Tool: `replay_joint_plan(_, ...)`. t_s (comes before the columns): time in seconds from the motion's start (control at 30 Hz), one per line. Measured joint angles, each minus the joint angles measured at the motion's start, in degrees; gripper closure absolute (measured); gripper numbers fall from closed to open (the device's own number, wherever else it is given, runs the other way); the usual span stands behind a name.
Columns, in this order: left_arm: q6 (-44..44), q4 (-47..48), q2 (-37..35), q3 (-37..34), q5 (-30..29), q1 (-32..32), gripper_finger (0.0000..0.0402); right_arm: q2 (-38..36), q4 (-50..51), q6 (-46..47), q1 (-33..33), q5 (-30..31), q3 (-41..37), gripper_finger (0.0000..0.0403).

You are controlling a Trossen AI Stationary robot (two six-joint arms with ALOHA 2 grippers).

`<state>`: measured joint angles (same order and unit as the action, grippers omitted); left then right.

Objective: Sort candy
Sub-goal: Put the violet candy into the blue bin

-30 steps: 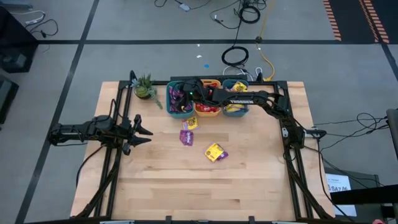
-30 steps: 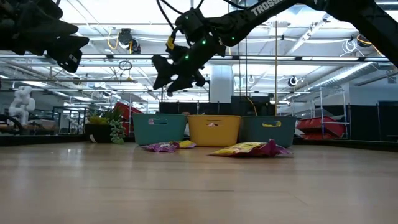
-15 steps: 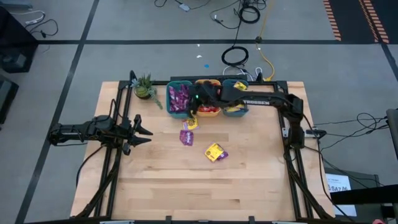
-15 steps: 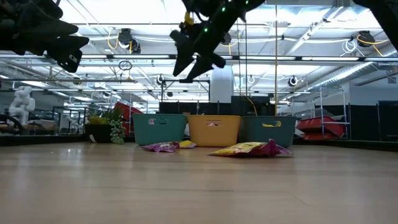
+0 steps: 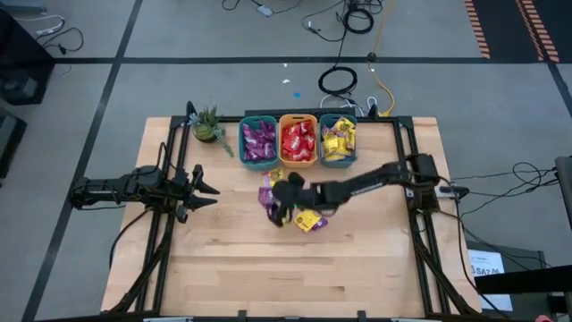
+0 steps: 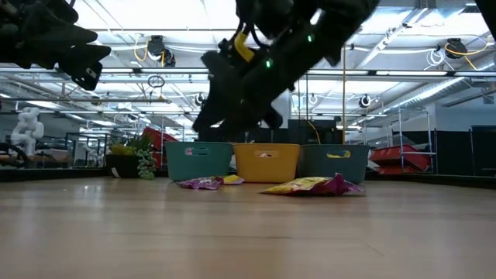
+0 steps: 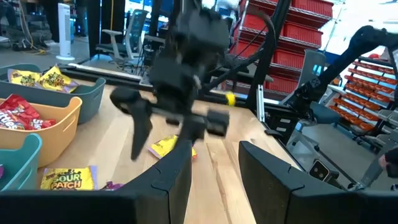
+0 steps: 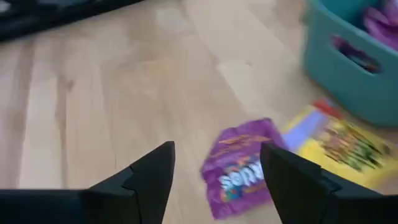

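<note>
Right hand (image 5: pixel 279 202): hovering spread above the purple packet (image 8: pixel 241 175), near the purple bin (image 5: pixel 258 142).
Risk: pinching the adjacent yellow packet (image 8: pixel 339 148) too.
Left hand (image 5: pixel 200 190): waiting, spread.

I am reading "SOUR PATCH" on the yellow candy packet (image 7: pixel 65 178) lying on the table (image 7: pixel 230 186) beside the teal bin (image 7: pixel 18 163). Lettering on the purple packet (image 8: pixel 242 167) is showing too blurred to read.

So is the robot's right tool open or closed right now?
Open. In the right wrist view the right tool has a wide gap between its fingers, nothing in it, above a purple candy packet on the table.
</note>
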<state>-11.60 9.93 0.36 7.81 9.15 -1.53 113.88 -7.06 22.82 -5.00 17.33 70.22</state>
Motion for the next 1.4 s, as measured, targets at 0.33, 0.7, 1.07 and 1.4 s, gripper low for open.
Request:
replay_joint_plan(0.33,-0.02,-0.01,-0.02,0.00,0.00,-0.01,0.0259,15.48,-16.56,-15.00,-0.66,3.50,1.59,0.0184)
replay_joint_plan(0.7,-0.01,0.01,-0.01,0.00,0.00,-0.01,0.0259,22.52,-18.76,-3.66,0.20,0.56,4.73,0.0319)
replay_joint_plan(1.07,0.00,0.00,-0.01,0.00,0.00,0.00,0.0259,14.39,-12.23,-3.11,-0.43,-5.83,3.62,0.0403)
replay_joint_plan(1.4,0.00,0.00,0.00,0.00,0.00,0.01,0.0259,-1.17,-2.58,-14.01,0.73,-3.93,3.84,0.0403)
